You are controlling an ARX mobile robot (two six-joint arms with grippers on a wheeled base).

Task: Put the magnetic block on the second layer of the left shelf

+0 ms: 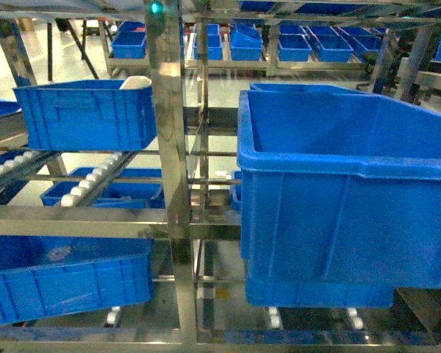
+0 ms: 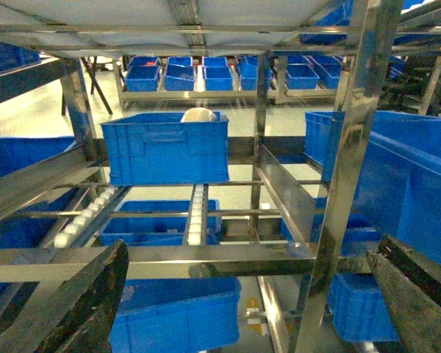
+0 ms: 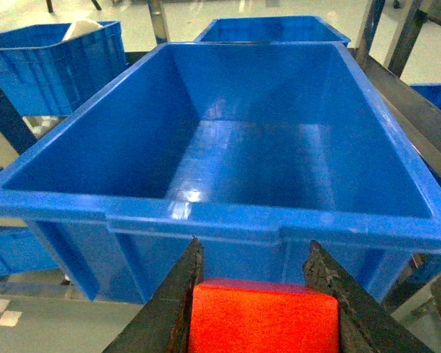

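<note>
I have the red block (image 3: 263, 318) clamped in my right end effector (image 3: 257, 312), left end effector (image 2: 242, 309) open and empty; shelving remains.

red magnetic block (image 3: 263, 321) between gripper fingers (image 3: 169, 309)

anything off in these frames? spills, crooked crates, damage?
One crate stands out. The lower-left blue crate sits askew on its rack, the big blue crate on the right is empty and intact, and the red magnetic block sits squarely between the right gripper's fingers. No spills seen.
</note>
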